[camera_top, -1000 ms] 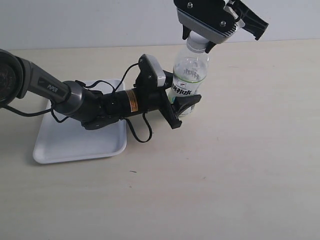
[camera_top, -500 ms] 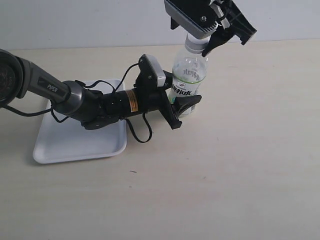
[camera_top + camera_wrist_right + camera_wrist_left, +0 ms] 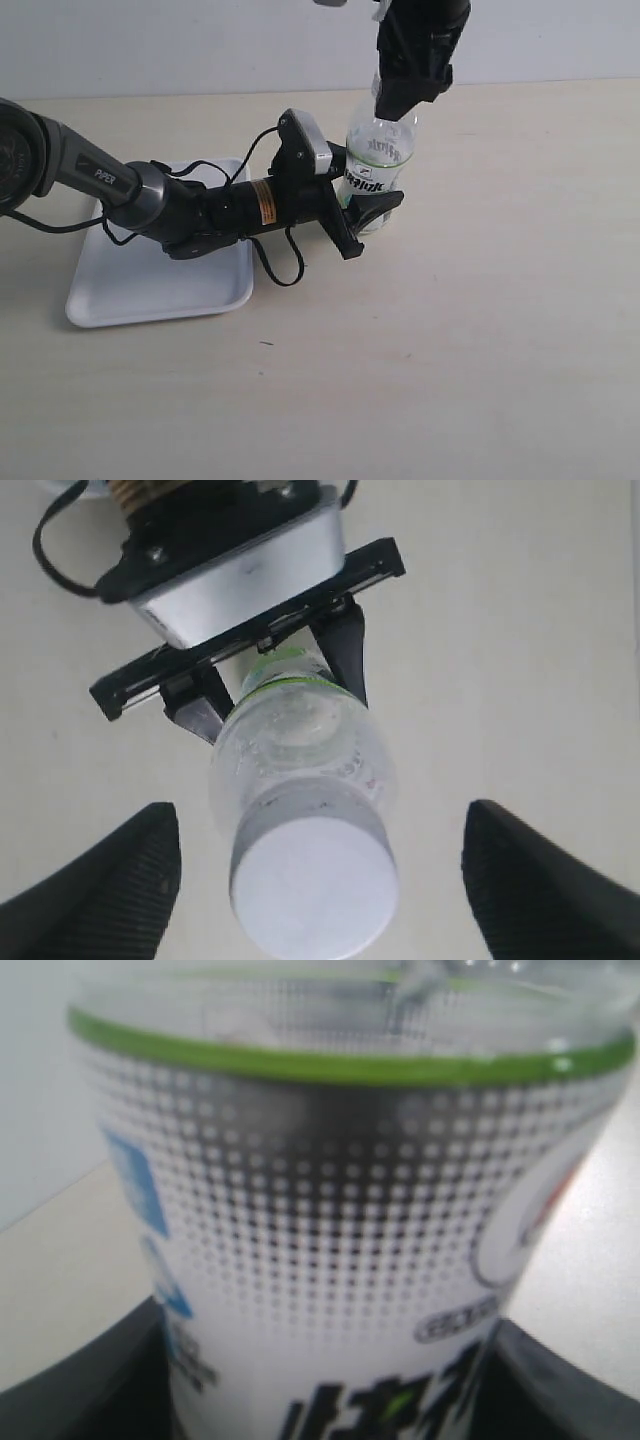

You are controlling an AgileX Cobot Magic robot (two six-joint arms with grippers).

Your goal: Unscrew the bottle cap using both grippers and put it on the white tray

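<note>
The bottle (image 3: 378,170) stands upright on the table, clear with a white, green and blue label. My left gripper (image 3: 364,206) reaches in from the left and is shut on the bottle's lower body; in the left wrist view the label (image 3: 340,1220) fills the space between its black jaws. My right gripper (image 3: 398,100) hangs over the neck, pointing down, and hides the top in the exterior view. In the right wrist view the white bottle cap (image 3: 313,885) sits on the neck between the right gripper's (image 3: 320,868) open fingers, with a gap on each side.
The white tray (image 3: 150,290) lies on the table at the left, under the left arm, with nothing on it that shows. Loose black cables (image 3: 280,265) hang from the left wrist. A pale wall runs along the back of the beige table (image 3: 480,330).
My right gripper has turned about the bottle's neck and its jaws have spread wide off the cap. The bottle and my left arm have stayed put.
</note>
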